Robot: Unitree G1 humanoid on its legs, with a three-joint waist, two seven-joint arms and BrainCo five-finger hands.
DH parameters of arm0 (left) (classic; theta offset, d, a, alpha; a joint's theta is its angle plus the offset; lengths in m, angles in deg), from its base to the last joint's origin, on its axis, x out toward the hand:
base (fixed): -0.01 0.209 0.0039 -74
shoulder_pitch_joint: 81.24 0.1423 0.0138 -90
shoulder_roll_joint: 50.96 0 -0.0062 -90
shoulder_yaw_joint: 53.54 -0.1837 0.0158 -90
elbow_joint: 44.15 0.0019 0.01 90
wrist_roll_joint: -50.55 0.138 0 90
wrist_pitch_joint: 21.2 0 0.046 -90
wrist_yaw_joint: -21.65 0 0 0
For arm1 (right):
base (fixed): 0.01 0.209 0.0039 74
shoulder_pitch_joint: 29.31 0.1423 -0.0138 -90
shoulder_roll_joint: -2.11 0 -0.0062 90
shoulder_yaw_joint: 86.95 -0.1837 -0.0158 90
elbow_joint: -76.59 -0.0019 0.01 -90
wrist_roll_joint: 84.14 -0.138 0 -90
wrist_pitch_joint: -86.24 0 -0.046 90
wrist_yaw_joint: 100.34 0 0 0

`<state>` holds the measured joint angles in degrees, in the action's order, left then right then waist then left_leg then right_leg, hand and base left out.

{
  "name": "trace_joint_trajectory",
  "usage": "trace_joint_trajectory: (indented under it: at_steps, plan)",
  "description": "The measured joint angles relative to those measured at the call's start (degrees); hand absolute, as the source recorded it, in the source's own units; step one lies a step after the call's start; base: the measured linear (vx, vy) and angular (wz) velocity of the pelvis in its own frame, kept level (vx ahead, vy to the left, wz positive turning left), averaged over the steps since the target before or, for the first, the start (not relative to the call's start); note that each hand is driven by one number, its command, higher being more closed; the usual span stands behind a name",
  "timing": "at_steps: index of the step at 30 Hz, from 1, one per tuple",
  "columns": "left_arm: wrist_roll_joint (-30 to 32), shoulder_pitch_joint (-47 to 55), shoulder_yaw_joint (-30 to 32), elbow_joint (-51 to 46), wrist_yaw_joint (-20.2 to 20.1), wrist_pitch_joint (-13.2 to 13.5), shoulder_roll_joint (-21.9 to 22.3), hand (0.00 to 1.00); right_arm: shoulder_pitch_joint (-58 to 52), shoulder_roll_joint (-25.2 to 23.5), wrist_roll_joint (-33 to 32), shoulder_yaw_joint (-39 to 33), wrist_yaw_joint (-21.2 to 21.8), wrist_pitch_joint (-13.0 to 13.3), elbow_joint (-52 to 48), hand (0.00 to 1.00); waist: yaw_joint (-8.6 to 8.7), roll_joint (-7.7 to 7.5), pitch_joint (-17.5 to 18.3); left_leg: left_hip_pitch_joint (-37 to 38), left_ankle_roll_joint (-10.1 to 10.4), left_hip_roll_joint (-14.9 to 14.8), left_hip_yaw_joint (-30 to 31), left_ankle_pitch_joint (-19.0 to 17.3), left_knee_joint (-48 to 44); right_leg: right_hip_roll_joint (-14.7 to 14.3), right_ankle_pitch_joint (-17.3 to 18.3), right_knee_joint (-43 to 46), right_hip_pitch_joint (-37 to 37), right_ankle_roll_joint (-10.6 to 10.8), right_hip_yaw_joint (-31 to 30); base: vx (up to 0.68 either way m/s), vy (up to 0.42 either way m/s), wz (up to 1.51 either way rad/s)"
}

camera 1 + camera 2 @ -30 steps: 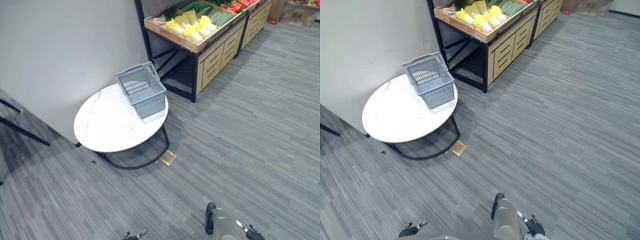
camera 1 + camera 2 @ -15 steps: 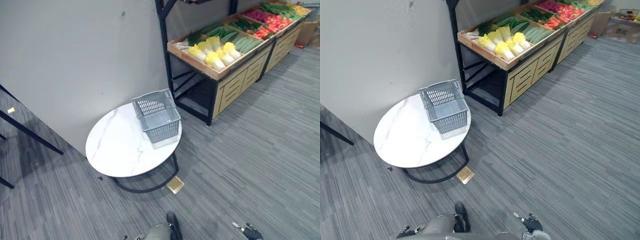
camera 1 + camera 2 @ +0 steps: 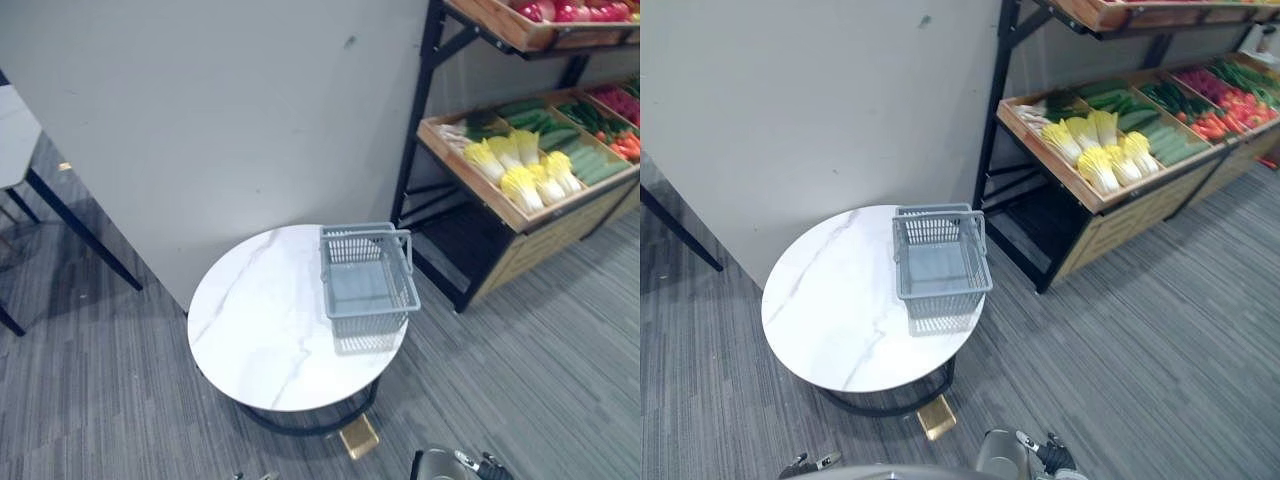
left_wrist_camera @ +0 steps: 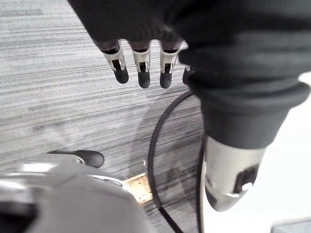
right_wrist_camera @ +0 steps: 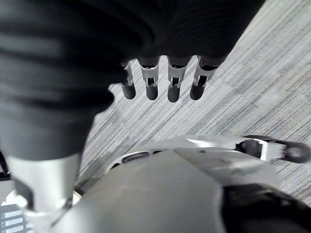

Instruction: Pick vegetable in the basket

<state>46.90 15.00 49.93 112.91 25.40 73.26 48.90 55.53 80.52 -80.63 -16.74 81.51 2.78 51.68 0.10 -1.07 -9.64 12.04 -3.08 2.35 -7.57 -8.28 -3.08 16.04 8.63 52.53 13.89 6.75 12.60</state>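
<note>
on the counter point(image 3: 262, 345) the grey basket point(image 3: 366, 285) sits empty while the cabbages point(image 3: 524, 183) lie close together on the wooden shelf point(image 3: 452, 165), so with your left hand point(image 4: 142, 66) and right hand point(image 5: 151, 80) both slack and holding nothing, square up to that shelf before reaching.

the basket point(image 3: 366, 285) sits on the table point(image 3: 260, 340), at its right edge — the side nearest the produce rack point(image 3: 545, 240). the wall point(image 3: 220, 120) stands behind the table. cabbages point(image 3: 525, 170) lie in the rack's lower tray, beneath an upper shelf point(image 3: 510, 35).
</note>
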Motion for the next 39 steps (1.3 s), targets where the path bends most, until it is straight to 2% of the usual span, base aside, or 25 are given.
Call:
trace_joint_trajectory:
  at_steps: [1, 2, 3, 4, 5, 6, 7, 8, 9, 11, 12, 13, 15, 18, 19, 21, 23, 24, 27, 30, 34, 39]
  plan:
    - [0.03, -0.20, 0.46, -0.29, 0.02, 0.13, 0.25, 0.00, -0.17, -0.08, -0.09, -0.06, -0.02, 0.02, -0.02, 0.00, -0.02, 0.00, -0.02, 0.29, 0.53, -0.24, 1.01, -0.32, -0.01, -0.12, 0.22, -4.68, 0.06, -0.38, -0.16, 0.30, -0.208, 0.94]
    - [0.02, -0.45, 0.87, -1.19, 0.21, 0.26, 0.59, 0.00, -0.46, -0.23, -0.13, -0.07, -0.12, 0.03, -0.09, 0.00, -0.06, 0.08, 0.03, 0.50, 1.69, -1.10, 2.93, -1.12, -0.06, -0.95, 0.12, -15.05, -0.37, -0.35, -2.32, 0.29, -0.275, 0.97]
    - [0.03, -0.75, 2.32, -1.81, 0.25, 0.48, 1.11, 0.00, -0.85, -0.37, -0.26, -0.04, -0.16, 0.03, -0.16, 0.00, -0.37, 0.02, 0.03, 0.17, 2.92, -2.01, 5.39, -1.97, -0.17, -2.27, -0.56, -25.79, -1.20, -0.08, -7.47, 0.29, -0.310, 0.99]
    - [0.03, -1.13, 3.12, -1.93, 0.29, 0.48, 1.32, 0.00, -1.03, -0.45, -0.52, -0.03, -0.18, -0.05, -0.08, 0.00, -0.55, -0.08, 0.03, -0.04, 3.47, -2.45, 6.61, -2.32, -0.30, -2.62, -1.39, -29.88, -1.49, -0.26, -10.25, 0.35, -0.475, 0.98]
    - [0.07, -0.92, 4.76, -1.98, 0.32, 0.47, 1.54, 0.00, -1.57, -0.75, -1.37, 0.07, -0.18, -0.10, 0.07, 0.00, -0.89, -0.57, 0.26, -0.53, 5.11, -3.40, 8.44, -3.46, -1.05, -2.86, -4.37, -35.12, -2.62, -0.40, -14.75, 0.30, -0.451, 0.89]
    - [0.19, -0.13, 7.01, -2.63, 0.32, 0.48, 1.51, 0.00, -2.43, -1.70, -1.60, 0.24, -0.27, -0.11, 0.06, 0.00, -1.16, -2.50, 1.13, -0.92, 6.82, -3.87, 9.55, -5.13, -2.10, -1.72, -7.95, -37.81, -4.16, 0.62, -15.24, 0.31, -0.487, 0.79]
    - [0.24, 0.35, 8.13, -2.99, 0.41, 0.47, 1.38, 0.00, -2.85, -2.30, -1.75, 0.62, -0.33, -0.21, 0.18, 0.00, -1.83, -3.58, 1.51, -0.74, 7.80, -4.17, 9.79, -5.96, -2.44, -0.68, -7.47, -38.71, -5.03, 5.31, -14.35, 0.24, -0.444, 0.63]
    - [0.28, 1.16, 9.71, -2.62, 0.51, 0.45, 2.99, 0.00, -2.62, -0.35, -1.78, 0.96, -0.33, -0.37, 0.63, 0.00, -1.98, -1.11, 1.79, -1.34, 9.53, -8.02, 8.39, -5.51, -3.46, -3.65, -6.78, -37.63, -5.67, 3.27, -10.83, 0.35, -0.564, 0.68]
    - [0.33, 1.25, 10.66, -2.52, 0.52, 0.42, 4.02, 0.00, -2.80, 0.59, -1.73, 1.97, -0.37, -0.46, 0.77, 0.00, -1.50, 0.35, 2.48, -1.63, 10.33, -10.42, 6.01, -3.49, -2.98, -5.17, -5.76, -37.73, -6.48, 1.78, -7.94, 0.33, -0.528, 0.78]
    - [0.21, 0.92, 10.70, -1.94, 0.51, 0.45, 4.50, 0.00, -2.56, 1.32, -1.67, 2.35, -0.24, -0.49, 1.14, 0.00, -1.31, 1.39, 2.52, -1.53, 12.10, -12.69, 6.34, -0.28, -1.09, -6.66, -5.13, -38.62, -8.08, 0.65, -4.96, 0.20, -0.334, 0.73]
    - [0.05, 0.90, 10.74, -1.59, 0.46, 0.49, 4.68, 0.00, -2.06, 1.78, -1.59, 2.32, -0.20, -0.69, 1.22, 0.00, -1.57, 1.60, 2.52, -1.56, 12.68, -13.71, 6.54, 2.47, 0.19, -7.53, -4.97, -39.66, -9.16, -0.04, -3.32, 0.13, -0.332, 0.66]
    - [-0.04, 0.88, 10.70, -1.58, 0.39, 0.55, 4.68, 0.00, -1.30, 2.50, -1.30, 2.24, -0.26, -0.72, 1.24, 0.00, -1.64, 1.60, 2.49, -1.97, 12.58, -14.20, 6.54, 4.93, 1.05, -8.06, -5.41, -41.48, -10.36, -0.72, -1.94, 0.10, -0.311, 0.50]
    - [-0.01, 0.83, 10.38, -1.47, 0.42, 0.54, 4.67, 0.00, -0.06, 3.53, -1.20, 1.97, -1.02, -0.65, 1.15, 0.00, -1.49, 1.71, 2.43, -3.00, 12.59, -14.46, 6.33, 7.49, 1.34, -8.24, -6.02, -43.91, -11.94, -1.60, 0.13, 0.03, -0.252, 0.51]
    - [0.01, 0.91, 8.18, -1.39, 0.90, 0.46, 4.07, 0.00, 1.89, 5.49, -1.17, -2.53, -2.73, -0.77, 0.27, 0.00, -0.05, 2.33, 2.34, -3.68, 12.36, -14.71, 3.08, 9.37, 3.18, -8.23, -6.28, -46.70, -13.10, -1.58, 3.13, -0.05, -0.119, 0.53]
    - [0.01, 0.93, 7.47, -1.42, 1.02, 0.46, 3.95, 0.00, 2.52, 6.32, -1.17, -3.54, -3.02, -0.88, -0.73, 0.00, 0.03, 2.53, 2.27, -4.00, 12.36, -14.78, 2.27, 9.37, 3.51, -8.31, -6.37, -47.19, -12.97, -1.23, 3.43, -0.10, -0.023, 0.37]
    - [0.11, 1.19, 4.46, -1.67, 1.14, 0.51, 3.54, 0.00, 3.15, 11.53, 1.26, -4.87, -5.57, -1.12, -8.93, 0.00, 0.41, 3.29, 2.23, -5.34, 12.52, -15.02, 0.01, 8.64, 5.60, -9.11, -8.32, -49.86, -11.77, -1.15, 3.01, -0.10, 0.019, 0.05]
    - [0.10, 1.52, 2.31, -1.65, 1.27, 0.51, 3.12, 0.00, 4.28, 16.27, 5.23, -3.91, -7.63, -1.07, -18.44, 0.00, 1.23, 3.98, 2.09, -7.01, 12.93, -15.17, -1.64, 5.72, 5.98, -9.89, -11.08, -52.55, -10.57, -0.91, 2.31, -0.09, 0.068, -0.26]
    - [0.11, 1.69, 0.26, -1.76, 1.25, 0.53, 1.89, 0.00, 5.06, 18.63, 7.44, -2.49, -8.65, -0.83, -25.05, 0.00, 1.34, 3.62, 2.07, -7.66, 12.25, -14.03, -2.98, 5.30, 5.57, -9.61, -13.13, -54.74, -10.46, -0.66, 0.30, -0.11, 0.076, -0.47]
    - [0.28, 1.91, -3.86, -2.06, 0.97, 0.54, -0.47, 0.00, 8.98, 25.00, 13.12, 2.52, -9.26, 1.15, -35.36, 0.00, 1.61, 1.64, 0.99, -9.02, 12.03, -12.02, -4.82, 4.36, 3.88, -8.04, -16.58, -58.11, -9.93, 0.01, -2.14, -0.10, 0.066, -0.40]
    - [0.41, 1.70, -6.41, -2.18, 0.59, 0.98, -1.00, 0.00, 13.96, 31.99, 18.51, 10.94, -8.73, 1.97, -39.16, 0.00, 1.61, 1.71, 0.80, -10.05, 11.82, -11.19, -5.73, 4.30, 3.13, -7.30, -17.41, -58.28, -8.60, 0.58, -3.16, -0.03, 0.029, -0.15]
    - [0.41, 0.74, -7.20, -2.17, -0.08, 1.35, -0.78, 0.00, 20.65, 35.16, 22.03, 18.34, -7.28, 3.21, -42.92, 0.00, 1.33, 2.69, -0.66, -11.12, 11.42, -10.98, -5.48, 4.40, 2.65, -7.07, -17.84, -57.39, -7.13, 0.17, -3.24, 0.01, 0.003, 0.01]
    - [0.34, 0.37, -7.54, -3.59, -0.19, 1.52, -1.06, 0.00, 30.38, 36.79, 22.79, 28.89, -4.86, 4.03, -42.69, 0.00, 0.81, 2.18, -3.07, -12.25, 11.35, -10.93, -4.01, 4.35, 1.89, -6.85, -17.85, -57.19, -7.06, 0.15, -1.98, 0.01, -0.003, 0.14]
